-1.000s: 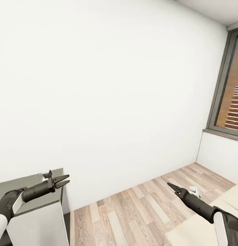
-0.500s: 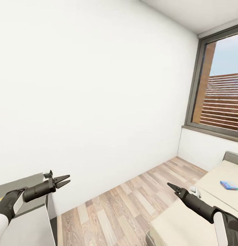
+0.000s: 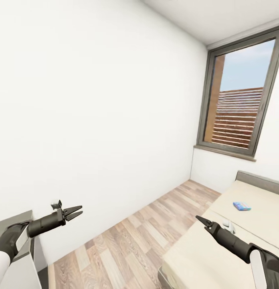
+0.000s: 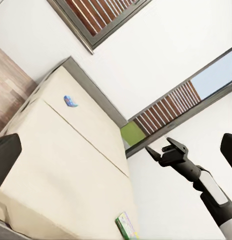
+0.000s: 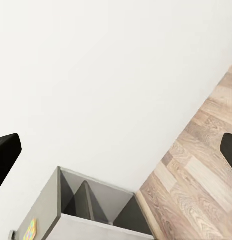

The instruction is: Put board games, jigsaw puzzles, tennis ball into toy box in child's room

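My left gripper [image 3: 80,210] is open in mid-air, just right of the table's [image 3: 19,269] corner at the lower left. My right gripper [image 3: 198,218] hovers open over the near end of the beige bed [image 3: 219,253]; it also appears in the left wrist view as the right gripper [image 4: 157,144]. Neither holds anything. A small blue board game [image 3: 241,206] lies on the mattress near the headboard, seen again as the blue board game [image 4: 71,101]. A green-yellow board game [image 4: 127,226] lies at the bed's [image 4: 71,165] other end. A multicoloured jigsaw puzzle [image 5: 30,231] lies on the table [image 5: 91,202]. The toy box and the tennis ball are out of view.
A white wall [image 3: 95,112] faces me, with wood-plank floor [image 3: 127,241] running between the table and the bed. A tall dark-framed window [image 3: 239,116] stands at the right above the grey headboard [image 3: 259,178].
The whole view has swung to the right: the table has slid off to the left, and the bed, the blue game and the window have come in. Both arms keep their pose.
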You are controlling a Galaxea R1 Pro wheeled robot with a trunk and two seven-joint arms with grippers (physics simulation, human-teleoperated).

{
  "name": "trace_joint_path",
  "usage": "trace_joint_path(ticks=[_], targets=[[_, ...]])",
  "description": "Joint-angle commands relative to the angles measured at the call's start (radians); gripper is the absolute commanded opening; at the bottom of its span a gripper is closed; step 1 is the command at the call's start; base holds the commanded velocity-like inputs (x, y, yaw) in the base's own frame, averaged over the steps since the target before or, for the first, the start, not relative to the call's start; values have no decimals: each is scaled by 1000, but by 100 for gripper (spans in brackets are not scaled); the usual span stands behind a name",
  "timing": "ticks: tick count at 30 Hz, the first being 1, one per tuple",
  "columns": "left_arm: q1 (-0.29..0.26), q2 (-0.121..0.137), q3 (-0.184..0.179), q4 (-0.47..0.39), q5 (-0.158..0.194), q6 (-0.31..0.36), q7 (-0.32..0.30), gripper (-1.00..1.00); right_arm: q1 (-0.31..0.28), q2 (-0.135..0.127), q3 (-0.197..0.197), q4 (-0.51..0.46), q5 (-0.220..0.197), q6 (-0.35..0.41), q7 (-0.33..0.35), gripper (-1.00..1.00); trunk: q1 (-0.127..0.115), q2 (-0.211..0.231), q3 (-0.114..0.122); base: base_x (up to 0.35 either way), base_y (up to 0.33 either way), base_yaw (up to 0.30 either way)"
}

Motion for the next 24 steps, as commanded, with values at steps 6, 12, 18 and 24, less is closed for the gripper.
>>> trace_joint_path(ticks=[6,12,18,24], targets=[[0,0,1,0,0,8,-3,100,-1,0,-2,11,0,4,3,100,0,-1,0,0,0,-278],[0,0,1,0,0,8,-2,100,-1,0,-2,15,0,3,2,100,0,-1,0,0,0,-278],[0,0,1,0,0,8,-3,100,-1,1,-2,15,0,3,2,100,0,-1,0,0,0,-277],[0,0,1,0,0,7,-4,100,-1,0,-2,17,0,2,2,100,0,-1,0,0,0,-277]])
